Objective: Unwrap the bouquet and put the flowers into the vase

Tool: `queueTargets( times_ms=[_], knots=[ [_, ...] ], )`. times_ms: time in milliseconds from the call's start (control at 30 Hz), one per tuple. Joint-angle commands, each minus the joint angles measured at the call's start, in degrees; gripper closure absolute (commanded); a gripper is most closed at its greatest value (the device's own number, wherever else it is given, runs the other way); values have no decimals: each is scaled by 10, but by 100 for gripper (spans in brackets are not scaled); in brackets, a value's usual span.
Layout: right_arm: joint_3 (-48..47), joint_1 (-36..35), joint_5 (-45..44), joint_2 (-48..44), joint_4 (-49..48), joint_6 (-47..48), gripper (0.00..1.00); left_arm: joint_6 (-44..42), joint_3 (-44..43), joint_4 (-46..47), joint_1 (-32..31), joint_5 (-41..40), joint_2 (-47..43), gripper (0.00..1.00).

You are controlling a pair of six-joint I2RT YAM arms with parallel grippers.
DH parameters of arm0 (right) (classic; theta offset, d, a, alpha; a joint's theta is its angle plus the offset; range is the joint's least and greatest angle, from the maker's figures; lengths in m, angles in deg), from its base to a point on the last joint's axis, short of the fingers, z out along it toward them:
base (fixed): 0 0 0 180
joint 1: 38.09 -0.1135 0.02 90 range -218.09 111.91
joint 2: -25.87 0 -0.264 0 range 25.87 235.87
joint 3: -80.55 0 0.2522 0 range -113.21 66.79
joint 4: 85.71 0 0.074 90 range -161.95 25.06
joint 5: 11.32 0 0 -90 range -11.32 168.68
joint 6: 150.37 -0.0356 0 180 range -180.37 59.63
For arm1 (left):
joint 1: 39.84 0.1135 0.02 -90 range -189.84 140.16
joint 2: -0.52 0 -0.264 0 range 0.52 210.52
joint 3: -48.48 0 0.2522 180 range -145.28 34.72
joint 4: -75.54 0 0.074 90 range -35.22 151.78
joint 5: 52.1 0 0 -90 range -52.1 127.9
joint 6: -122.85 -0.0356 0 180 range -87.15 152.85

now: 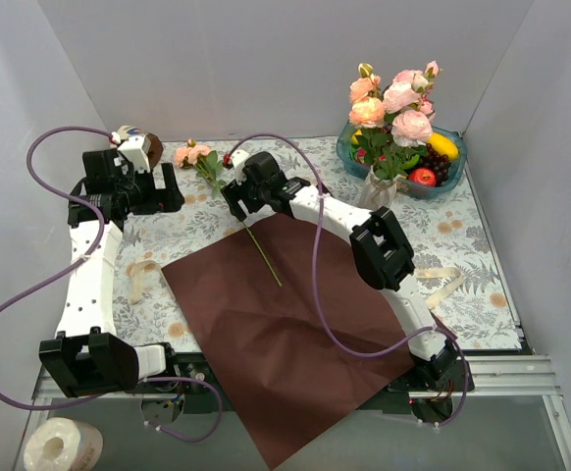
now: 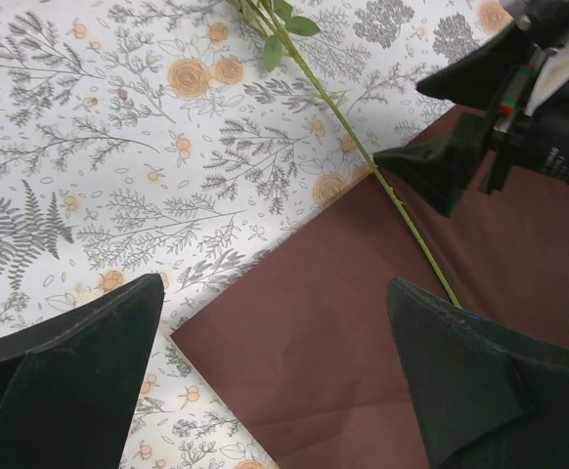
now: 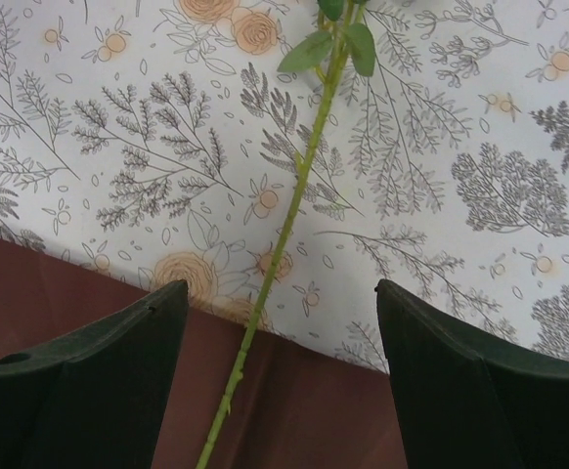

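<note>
- Floral-print tablecloth [image 1: 462, 245], grey ferns and orange blossoms, covers the table between plain white walls.
- Flat on it lies the dark red paper [image 1: 285, 343], matte and lightly creased, with one corner past the near edge.
- One loose pink rose [image 1: 264, 255] lies there, its thin knobbly green stem crossing from cloth onto paper.
- Over that stem hovers the right gripper [image 3: 275, 293], fingers wide apart, a clear gap either side.
- Above the paper's corner, the left gripper [image 2: 275, 288] is spread fully, empty.
- Tiny white print shows on the right arm's wrist, too small to read.
- Back right, the slim vase [image 1: 379, 188] holds the flowers [image 1: 393, 103], just before the blue bowl [image 1: 344, 147].
- A cream ribbon [image 1: 442, 285] lies curled on the cloth.
</note>
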Motion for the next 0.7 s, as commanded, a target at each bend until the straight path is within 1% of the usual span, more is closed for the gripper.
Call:
queueTargets(
  times_ms=[0,100,300,433,600,667],
  knots=[
    [-69,-12,17,32,-18,-17,16,-18,21,5,1,31,-21,2],
    [-72,-17,15,57,-23,-17,18,-25,27,4,1,39,-21,2],
    [-68,-22,7,83,-33,-17,24,-28,35,7,1,50,-22,2],
    [-69,-22,-8,95,-37,-17,33,-31,36,0,1,64,-21,2],
    [-55,-22,-19,96,-48,-17,39,-33,44,-3,2,71,-30,2],
    [-52,-23,-19,95,-50,-17,44,-33,50,0,1,79,-37,2]
  ],
)
